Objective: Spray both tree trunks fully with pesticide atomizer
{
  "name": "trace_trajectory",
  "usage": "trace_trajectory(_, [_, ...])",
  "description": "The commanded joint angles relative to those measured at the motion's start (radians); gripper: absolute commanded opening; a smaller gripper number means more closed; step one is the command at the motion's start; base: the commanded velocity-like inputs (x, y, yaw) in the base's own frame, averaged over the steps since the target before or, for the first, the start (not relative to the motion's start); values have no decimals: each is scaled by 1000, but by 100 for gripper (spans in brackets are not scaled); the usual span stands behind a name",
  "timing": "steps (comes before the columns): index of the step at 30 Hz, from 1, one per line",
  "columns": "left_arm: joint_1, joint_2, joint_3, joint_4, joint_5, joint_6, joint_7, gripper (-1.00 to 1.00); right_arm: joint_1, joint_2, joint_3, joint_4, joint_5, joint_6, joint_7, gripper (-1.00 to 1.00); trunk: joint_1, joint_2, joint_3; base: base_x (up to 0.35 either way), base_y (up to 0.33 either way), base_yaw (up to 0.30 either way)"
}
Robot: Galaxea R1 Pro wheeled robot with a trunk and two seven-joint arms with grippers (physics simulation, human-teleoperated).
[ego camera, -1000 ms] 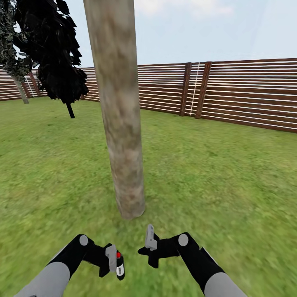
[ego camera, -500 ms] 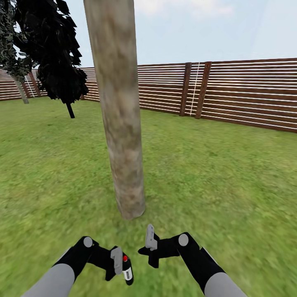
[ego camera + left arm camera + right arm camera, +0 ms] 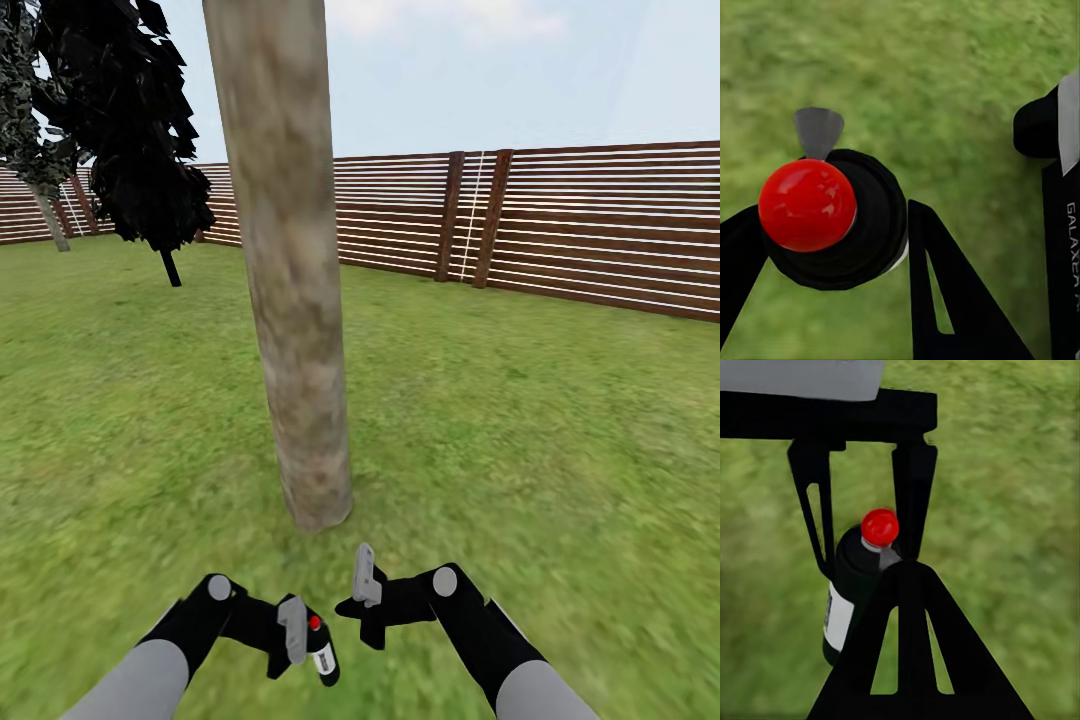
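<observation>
Across the whole ground: wide blurred green lawn [image 3: 560,430], bounded at the far side by a brown horizontal-slat wooden fence [image 3: 600,225]. Dead ahead of me: one thick pale tree trunk of mottled beige-grey bark [image 3: 290,300], slightly leaning, foot planted in the grass just beyond my grippers; no white specks visible on the bark. Far to my left: dark narrow cypress-like tree [image 3: 130,120], well apart, not my concern. Low in the head view: my right gripper [image 3: 365,580], black with a grey finger raised, holding nothing; whether its jaws are parted or closed I cannot tell. Beside it: my left gripper [image 3: 305,640], clenched round the small black pesticide atomizer with the red round cap and white label [image 3: 322,648]. Bottle's long axis runs roughly upright, cap uppermost and tipped a little away from the trunk. From the left wrist camera, a small grey tab [image 3: 817,131] juts sideways below the cap [image 3: 807,205], which I judge to be the nozzle. Step in hand, as I judge it: bringing the sprayer to bear. Done well, this means turning that tab to face the bark, keeping the grip firm, and sweeping from foot upward.
</observation>
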Motion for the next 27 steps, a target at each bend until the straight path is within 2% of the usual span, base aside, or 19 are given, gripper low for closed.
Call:
trace_trajectory(1, [-1, -3, 8, -1, -8, -6, -4, -100, 0, 0, -1, -1, 10, -9, 0, -100, 0, 0, -1, 0, 0, 0])
trace_trajectory(11, [-1, -9, 6, -1, -8, -35, -27, -100, 0, -3, -1, -1, 11, -9, -1, -100, 0, 0, -1, 0, 0, 0])
trace_trajectory(27, [-2, -19, 7, -1, 5, -40, -31, -100, 0, -3, -1, -1, 11, -9, -3, -100, 0, 0, -1, 0, 0, 0])
